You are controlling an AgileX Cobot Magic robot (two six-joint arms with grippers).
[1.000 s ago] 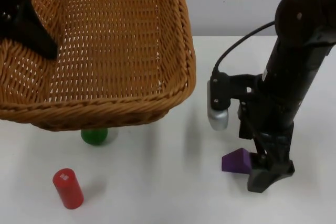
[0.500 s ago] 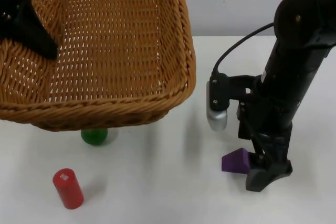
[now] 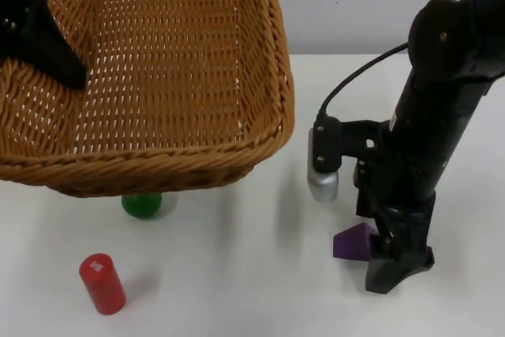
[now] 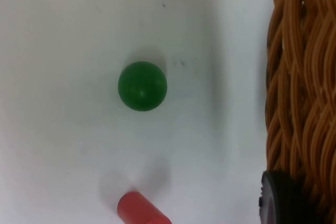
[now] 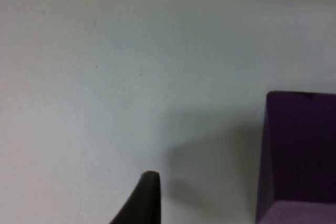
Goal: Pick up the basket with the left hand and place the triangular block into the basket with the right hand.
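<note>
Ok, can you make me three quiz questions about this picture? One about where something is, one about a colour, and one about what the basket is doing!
1. Where is the purple triangular block?
A. In the basket
B. On the table by the right tool
C. On top of the red cylinder

2. What colour is the ball under the basket's edge?
A. Green
B. Yellow
C. Blue

3. What is the basket doing?
A. Lying upside down
B. Held up off the table
C. Sitting flat on the table

Answers: 1 B, it sits on the white table beside the right tool. 2 A, it looks green in both views. 3 B, the left tool holds it above the ball and the red cylinder.
</note>
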